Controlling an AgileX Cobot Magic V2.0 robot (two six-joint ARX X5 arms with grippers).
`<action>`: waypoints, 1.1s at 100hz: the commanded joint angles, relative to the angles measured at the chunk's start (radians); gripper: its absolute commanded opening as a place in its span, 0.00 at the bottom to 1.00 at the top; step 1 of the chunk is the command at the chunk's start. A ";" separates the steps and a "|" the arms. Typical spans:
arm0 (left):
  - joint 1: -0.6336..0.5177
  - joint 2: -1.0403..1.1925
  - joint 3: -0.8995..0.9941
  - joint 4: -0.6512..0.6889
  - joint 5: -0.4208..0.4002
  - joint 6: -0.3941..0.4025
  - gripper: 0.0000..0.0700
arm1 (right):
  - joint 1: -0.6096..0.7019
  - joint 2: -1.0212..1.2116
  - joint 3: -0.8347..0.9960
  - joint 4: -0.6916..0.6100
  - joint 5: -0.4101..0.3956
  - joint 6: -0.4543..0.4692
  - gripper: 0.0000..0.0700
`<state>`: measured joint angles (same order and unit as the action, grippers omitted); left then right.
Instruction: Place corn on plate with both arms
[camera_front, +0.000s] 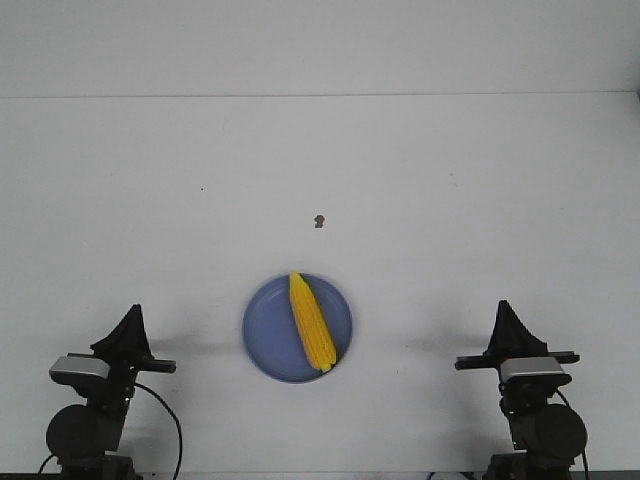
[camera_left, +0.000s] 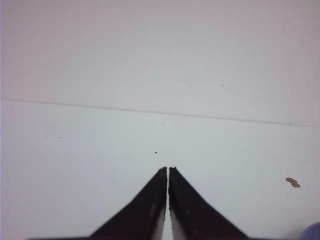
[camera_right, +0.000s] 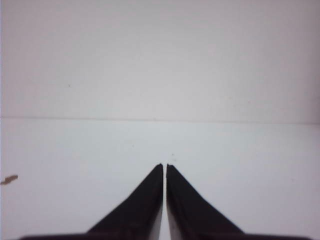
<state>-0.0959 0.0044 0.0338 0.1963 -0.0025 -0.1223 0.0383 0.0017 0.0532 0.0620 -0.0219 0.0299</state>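
White surface (camera_front: 450, 200), wide, matte, seam line at the far edge. I see nothing loose on it besides the items below.

Two arms parked at the near corners, well apart from the work. Left gripper (camera_front: 131, 312) pressed together, holding nothing; its wrist view confirms only a hairline slit between the tips. Right gripper (camera_front: 505, 308) the same: tips together, nothing pinched.

Plate (camera_front: 262, 340), blue, sits near-centre between the arms. Corn (camera_front: 311, 323) lies across it on a diagonal, narrow end toward the far rim, butt end reaching the near right rim, possibly just overhanging.

Brown speck (camera_front: 319, 220) on the surface beyond the plate; ignoring it.

My read: placement looks done. The step in hand is holding clear. I'd keep both arms parked and avoid any sweep past the plate, since the glossy cob would likely roll if nudged.
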 joint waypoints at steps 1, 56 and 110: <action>0.000 -0.001 -0.020 0.014 -0.001 -0.002 0.01 | -0.001 0.000 -0.009 0.016 0.003 -0.004 0.02; 0.000 -0.001 -0.020 0.014 -0.001 -0.002 0.01 | 0.000 0.000 -0.041 0.064 0.003 -0.008 0.02; 0.000 -0.001 -0.020 0.014 -0.001 -0.002 0.01 | 0.000 0.000 -0.041 0.064 0.003 -0.008 0.02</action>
<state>-0.0959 0.0044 0.0338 0.1963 -0.0025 -0.1223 0.0383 0.0017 0.0147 0.1123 -0.0219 0.0292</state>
